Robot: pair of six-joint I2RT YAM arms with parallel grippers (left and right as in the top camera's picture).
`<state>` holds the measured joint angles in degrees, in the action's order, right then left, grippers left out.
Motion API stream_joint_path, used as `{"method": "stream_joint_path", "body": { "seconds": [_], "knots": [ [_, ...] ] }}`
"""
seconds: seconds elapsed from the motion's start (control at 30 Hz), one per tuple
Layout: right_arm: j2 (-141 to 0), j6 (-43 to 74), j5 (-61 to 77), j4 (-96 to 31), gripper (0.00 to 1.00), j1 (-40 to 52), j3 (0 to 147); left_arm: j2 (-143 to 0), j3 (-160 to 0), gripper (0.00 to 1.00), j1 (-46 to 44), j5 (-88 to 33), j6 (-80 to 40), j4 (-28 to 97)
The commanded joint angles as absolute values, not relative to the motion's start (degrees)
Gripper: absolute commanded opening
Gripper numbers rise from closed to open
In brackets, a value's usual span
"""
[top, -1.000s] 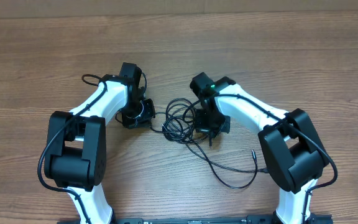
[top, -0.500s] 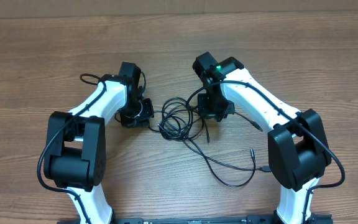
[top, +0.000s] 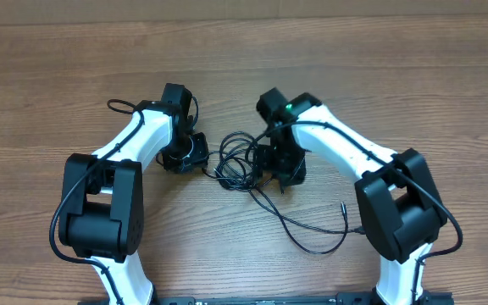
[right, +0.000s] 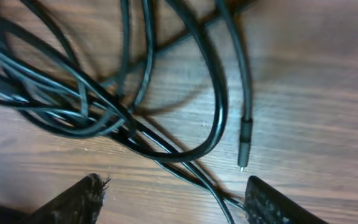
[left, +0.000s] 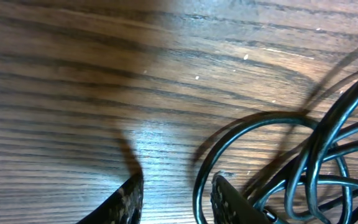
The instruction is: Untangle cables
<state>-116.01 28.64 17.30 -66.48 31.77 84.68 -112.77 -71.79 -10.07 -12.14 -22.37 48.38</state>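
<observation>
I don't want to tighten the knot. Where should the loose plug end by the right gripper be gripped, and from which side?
Probably the straight cord just behind the plug, taken from above with the jaws across it: that end lies flat on bare wood, apart from the tangle, so nothing else gets pinched.

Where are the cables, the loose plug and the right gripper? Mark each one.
cables (top: 237,165), overhead view, middle of the tangled loops.
plug (right: 245,146), right wrist view, on its dark barrel.
right gripper (right: 174,182), right wrist view, midway between its open fingertips.
</observation>
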Motion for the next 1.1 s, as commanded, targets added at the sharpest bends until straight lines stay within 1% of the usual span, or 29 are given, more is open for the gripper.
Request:
{"method": "stream_joint_path", "body": {
  "seconds": [0.0,0.13,0.23,0.27,0.33,0.43,0.5,0.53,0.57,0.67,0.77,0.83,1.0,1.07],
  "knots": [
    [-115.85,37.26,13.32,-63.46,0.54,33.23,82.15,-116.25,-69.87,0.38,-9.23,-10.44,-17.54,48.12],
    [-115.85,41.01,11.25,-59.37,0.44,33.89,80.27,-116.25,-69.91,0.42,-9.39,-21.15,-11.11,47.64],
    [-115.85,42.13,11.18,-57.39,0.38,34.76,79.75,-116.25,-69.91,0.44,-9.85,-22.15,-11.11,47.53],
    [-115.85,42.19,11.16,-56.97,0.37,35.05,79.75,-116.25,-69.91,0.48,-10.00,-22.15,-11.14,47.53],
    [-115.85,42.22,11.18,-55.86,0.35,35.70,79.75,-116.25,-69.91,0.52,-10.28,-22.24,-11.20,47.46],
    [-115.85,42.19,11.18,-54.41,0.31,36.51,79.75,-116.25,-69.91,0.51,-10.70,-23.05,-11.35,46.87],
    [-115.85,42.19,11.16,-54.13,0.18,36.84,79.75,-116.25,-69.91,0.46,-10.87,-23.22,-11.35,46.54],
    [-115.85,42.17,11.16,-54.15,0.09,36.86,79.75,-116.25,-69.91,0.41,-10.96,-23.20,-11.35,46.41],
    [-115.85,42.13,11.16,-54.24,0.04,36.86,79.75,-116.25,-69.91,0.36,-10.96,-23.18,-11.35,46.28],
    [-115.83,41.54,12.38,-54.92,0.04,36.84,79.94,-116.25,-69.91,0.21,-10.94,-23.14,-11.35,45.93],
    [-115.55,36.12,17.37,-56.80,0.04,36.53,81.32,-116.25,-69.91,0.11,-10.94,-23.16,-11.35,45.50],
    [-115.07,33.26,19.31,-58.11,0.04,36.47,82.52,-116.25,-69.91,0.09,-10.96,-23.18,-11.38,45.15],
    [-113.06,25.23,20.25,-64.49,0.04,36.45,85.56,-116.25,-69.91,0.07,-10.92,-23.14,-11.38,44.73],
    [-112.51,23.70,20.27,-66.43,0.04,36.18,85.93,-116.25,-69.91,0.07,-10.92,-23.14,-11.38,44.71]
  ]
}}
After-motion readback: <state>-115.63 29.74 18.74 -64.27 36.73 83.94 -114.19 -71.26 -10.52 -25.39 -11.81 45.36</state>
